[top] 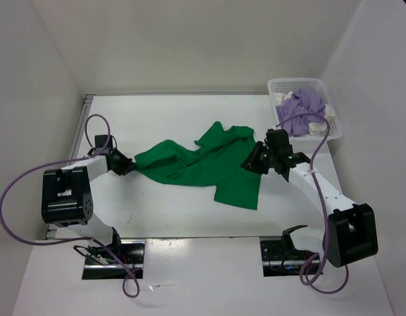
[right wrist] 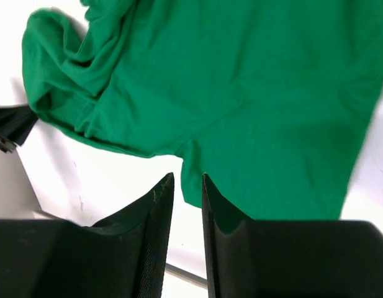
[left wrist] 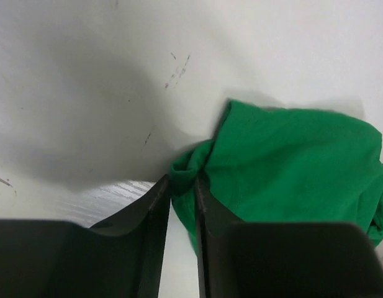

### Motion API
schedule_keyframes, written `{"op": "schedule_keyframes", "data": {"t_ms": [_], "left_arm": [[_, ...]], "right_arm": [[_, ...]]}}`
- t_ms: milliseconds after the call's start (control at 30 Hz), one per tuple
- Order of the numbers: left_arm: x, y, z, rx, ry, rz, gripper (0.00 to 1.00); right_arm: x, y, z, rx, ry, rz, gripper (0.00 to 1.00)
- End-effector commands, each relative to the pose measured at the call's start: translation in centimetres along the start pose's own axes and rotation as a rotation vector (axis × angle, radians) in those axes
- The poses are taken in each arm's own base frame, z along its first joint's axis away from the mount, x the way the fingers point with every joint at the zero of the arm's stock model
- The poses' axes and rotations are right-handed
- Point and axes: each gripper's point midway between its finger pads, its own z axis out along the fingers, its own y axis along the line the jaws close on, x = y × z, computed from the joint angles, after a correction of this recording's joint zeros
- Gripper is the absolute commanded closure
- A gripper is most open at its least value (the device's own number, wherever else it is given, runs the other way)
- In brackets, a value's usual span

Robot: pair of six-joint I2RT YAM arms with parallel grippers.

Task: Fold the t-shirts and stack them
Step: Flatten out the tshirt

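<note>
While the green t-shirt [top: 203,168] lies mid-table, long axis running nine to three o'clock, the left gripper [top: 127,166] narrowly pinches its nine-o'clock tip; the right gripper [top: 251,162], slightly parted and empty, hovers over its three-o'clock edge.

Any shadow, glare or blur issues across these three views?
Top view: even light, sharp, only faint shadows on the table. Left wrist: broad soft shadow left of the green shirt, streaky glare beside the left fingers, which are dark and soft. Right wrist: table blown out white, shirt's right edge looks smeared, right fingers out of focus.
</note>
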Motion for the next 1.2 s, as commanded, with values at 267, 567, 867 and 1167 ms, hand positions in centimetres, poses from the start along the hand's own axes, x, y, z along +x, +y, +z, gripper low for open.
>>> {"op": "schedule_keyframes", "data": {"t_ms": [267, 567, 867, 1167], "left_arm": [[-5.3, -4.3, -1.7, 0.077, -0.157, 0.028, 0.97], [-10.7, -5.8, -2.4, 0.108, -0.228, 0.014, 1.0], [-9.6, -5.5, -0.8, 0.13, -0.176, 0.025, 1.0], [-8.6, -4.9, -1.5, 0.13, -0.165, 0.043, 1.0]], "right_arm": [[3.6, -6.4, -1.3, 0.192, -0.005, 0.262, 0.57], [6.9, -8.1, -0.4, 0.351, 0.046, 0.275, 0.57], [15.2, -4.8, 1.8, 0.256, 0.29, 0.177, 0.53], [16.7, -3.6, 3.4, 0.169, 0.373, 0.144, 0.5]]}}
